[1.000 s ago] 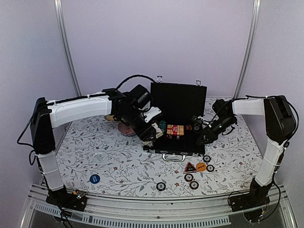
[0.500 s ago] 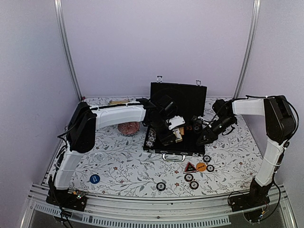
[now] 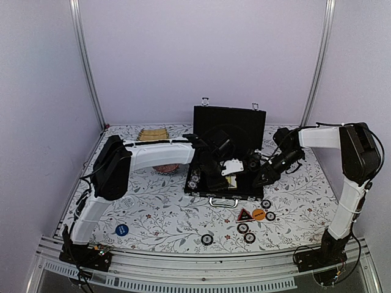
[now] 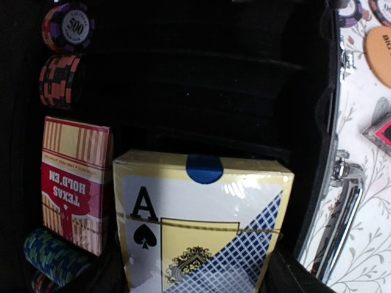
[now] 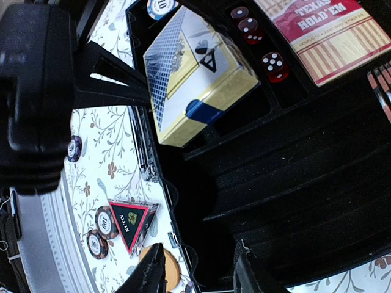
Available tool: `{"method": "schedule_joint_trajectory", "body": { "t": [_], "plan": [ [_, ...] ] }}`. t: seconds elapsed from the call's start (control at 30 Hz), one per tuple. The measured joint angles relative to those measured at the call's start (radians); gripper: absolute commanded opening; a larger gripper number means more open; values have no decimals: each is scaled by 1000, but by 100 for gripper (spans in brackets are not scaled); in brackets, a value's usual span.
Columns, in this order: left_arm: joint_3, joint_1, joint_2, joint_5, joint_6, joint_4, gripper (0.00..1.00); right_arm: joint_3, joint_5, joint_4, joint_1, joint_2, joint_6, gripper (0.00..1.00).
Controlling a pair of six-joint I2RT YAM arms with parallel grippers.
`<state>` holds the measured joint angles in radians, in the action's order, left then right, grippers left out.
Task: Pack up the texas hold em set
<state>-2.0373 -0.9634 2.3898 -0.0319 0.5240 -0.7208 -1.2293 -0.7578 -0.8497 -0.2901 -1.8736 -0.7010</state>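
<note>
The black briefcase [image 3: 223, 195] lies open mid-table, lid upright. My left gripper [image 3: 227, 170] is shut on a blue-and-gold card deck [image 4: 204, 226] showing an ace of spades, held low over the case's card slot. A red Texas Hold'em deck [image 4: 74, 183], red dice [image 5: 272, 66] and chip stacks [image 4: 58, 79] sit inside. My right gripper [image 5: 201, 274] is open and empty, straddling the case's front-right wall. On the table in front lie the red triangle [image 3: 244, 214], an orange disc [image 3: 259, 214], loose chips [image 3: 243, 228] and a blue disc [image 3: 122, 229].
A pink-red woven ball [image 3: 164, 167] peeks out behind the left forearm, left of the case. A tan slatted mat [image 3: 153, 133] lies at the back left. The case's silver handle [image 3: 223, 201] juts toward me. One chip [image 3: 207, 239] lies near the front edge.
My left arm has swung right from beside the case's left end to over its interior, carrying the blue deck. The right arm has not moved.
</note>
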Motion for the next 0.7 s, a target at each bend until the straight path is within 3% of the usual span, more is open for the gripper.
{"method": "schedule_joint_trajectory", "body": {
  "t": [0.7],
  "plan": [
    [-12,-19,29,82,45,26,78,0,8,-4,0,0,-8,40]
  ]
}}
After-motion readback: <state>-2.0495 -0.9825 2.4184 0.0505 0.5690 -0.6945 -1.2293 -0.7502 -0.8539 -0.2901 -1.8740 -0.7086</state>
